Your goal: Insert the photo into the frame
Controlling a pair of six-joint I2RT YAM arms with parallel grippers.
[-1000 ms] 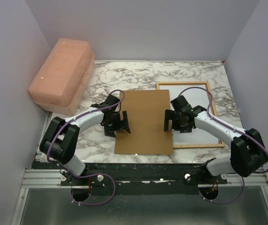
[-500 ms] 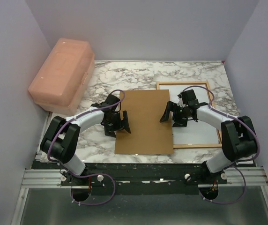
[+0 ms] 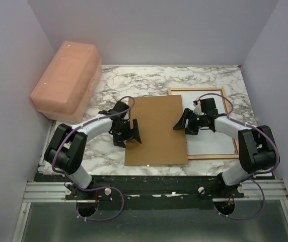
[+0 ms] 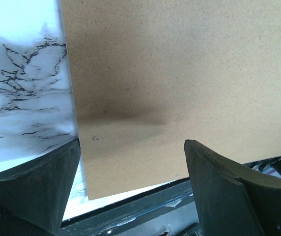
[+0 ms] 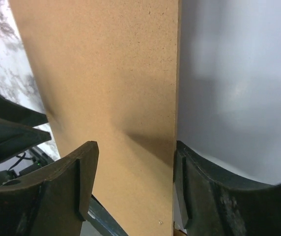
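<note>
Frame (image 3: pixel 197 91) is lying at backing board's (image 3: pixel 156 131) right edge, partly under it. A pale sheet (image 3: pixel 212 141) is sitting inside; cannot tell whether it is the photo, no print showing. Left gripper (image 3: pixel 128 134) is gaping wide at board's left edge. Right gripper (image 3: pixel 183 127) is straddling board's right edge, jaws apart, gripping nothing. Judging board not yet seated.

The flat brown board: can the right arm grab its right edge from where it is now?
Probably yes. The right arm has its jaws apart astride the right edge of the flat brown fibreboard panel, one side over the board, the other over the white sheet beside it. Nothing blocks it.
</note>
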